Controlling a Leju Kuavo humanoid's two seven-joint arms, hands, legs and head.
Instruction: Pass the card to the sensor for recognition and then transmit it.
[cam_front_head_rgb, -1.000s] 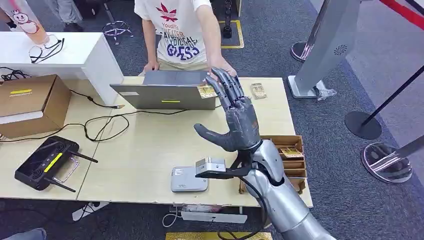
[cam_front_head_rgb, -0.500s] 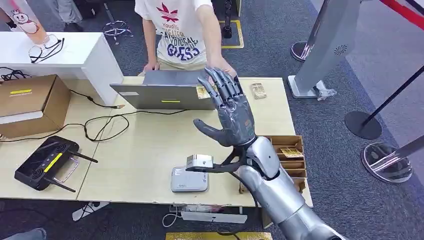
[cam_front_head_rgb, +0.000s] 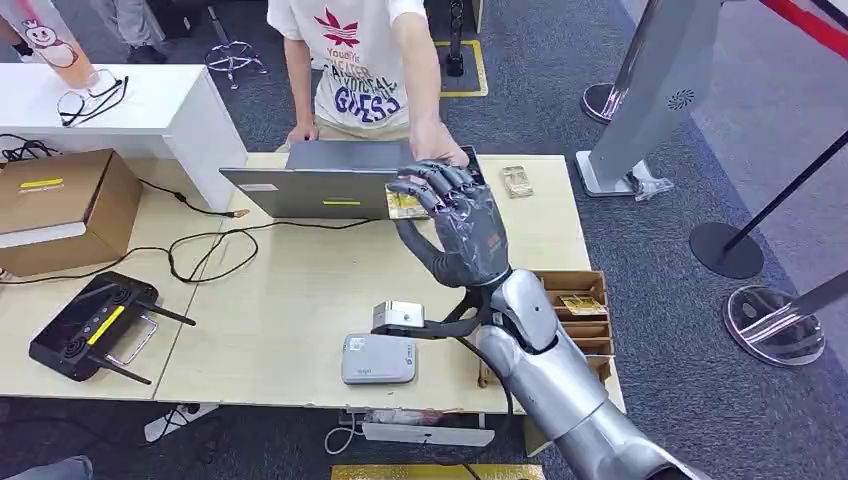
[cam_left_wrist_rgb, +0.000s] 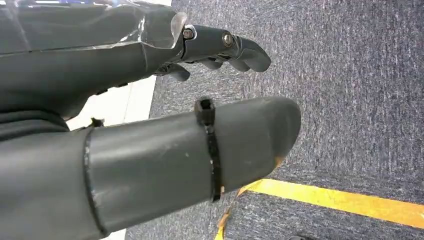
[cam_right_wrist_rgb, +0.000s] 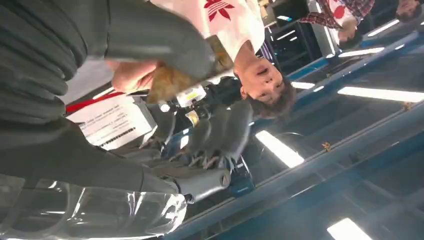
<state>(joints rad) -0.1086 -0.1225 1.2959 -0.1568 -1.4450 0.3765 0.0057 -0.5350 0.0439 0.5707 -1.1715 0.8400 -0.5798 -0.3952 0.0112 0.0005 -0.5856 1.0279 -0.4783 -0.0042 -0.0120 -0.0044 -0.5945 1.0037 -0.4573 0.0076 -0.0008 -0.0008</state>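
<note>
Card (cam_front_head_rgb: 405, 203): a thin gold-printed rectangle, held above the far part of the table (cam_front_head_rgb: 290, 290) against the laptop (cam_front_head_rgb: 330, 183) edge, pinched by the right hand (cam_front_head_rgb: 455, 225) with its thumb on one face and its fingers curled over the other; the right wrist view shows the same pinch, with the card (cam_right_wrist_rgb: 187, 75) under the thumb and a person's hand (cam_right_wrist_rgb: 132, 75) just behind it. Judged light, stiff and smooth, so liable to slip or swivel if the pinch loosens; best held near one short edge, leaving most of the face free for the reader and for the person to take. Left to right on the table: a cardboard box (cam_front_head_rgb: 60, 205), a black controller (cam_front_head_rgb: 90, 325) near the front edge, a cable (cam_front_head_rgb: 210, 245), the laptop, a grey sensor (cam_front_head_rgb: 378, 360) at the front edge below the hand, a loose card (cam_front_head_rgb: 516, 180) at the far edge, and a slotted tray (cam_front_head_rgb: 580, 310) at the right edge holding more cards. Open tabletop lies between laptop and sensor, giving a free path down to the reader; the tray and the arm crowd the right side. The person's hand (cam_front_head_rgb: 437, 150) meets the card from behind the laptop. The left hand (cam_left_wrist_rgb: 150, 115) hangs over carpet, fingers open, holding nothing.
</note>
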